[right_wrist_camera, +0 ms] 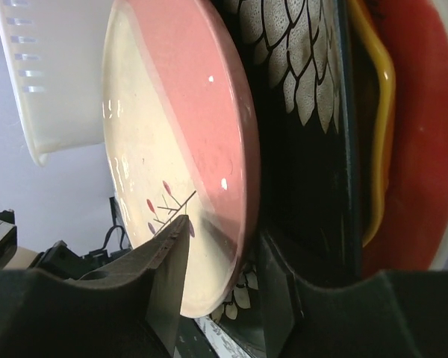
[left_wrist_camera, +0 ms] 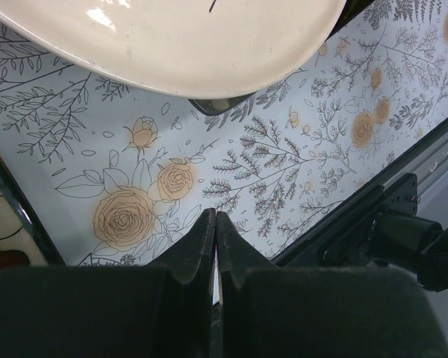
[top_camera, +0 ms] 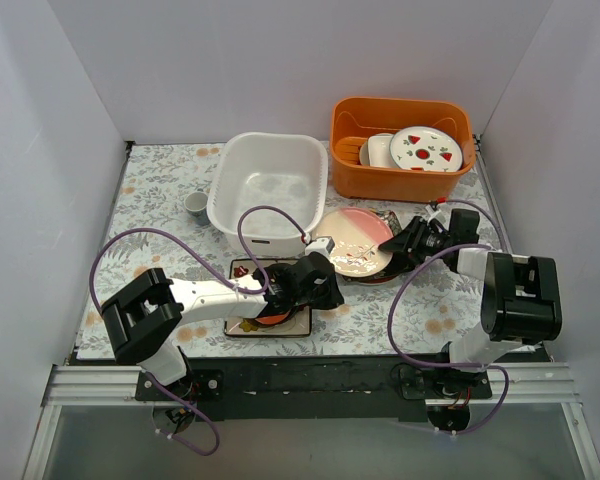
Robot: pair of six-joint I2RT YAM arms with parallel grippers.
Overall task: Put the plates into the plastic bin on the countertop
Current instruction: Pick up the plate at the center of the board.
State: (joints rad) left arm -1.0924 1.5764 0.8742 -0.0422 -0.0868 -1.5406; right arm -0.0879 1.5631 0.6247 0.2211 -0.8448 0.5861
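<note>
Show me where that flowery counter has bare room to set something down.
Barest: the countertop left of the cup and plastic bin, out to the side wall, though a purple cable arches over it. A smaller patch lies in front, between the square plate and the right arm's base. Crowded: the middle, where the pink-and-cream plate and the stack beneath sit.

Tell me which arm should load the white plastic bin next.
Right: the right gripper has its open fingers around the pink-and-cream round plate's rim beside the white plastic bin; the left gripper is shut, empty.
</note>
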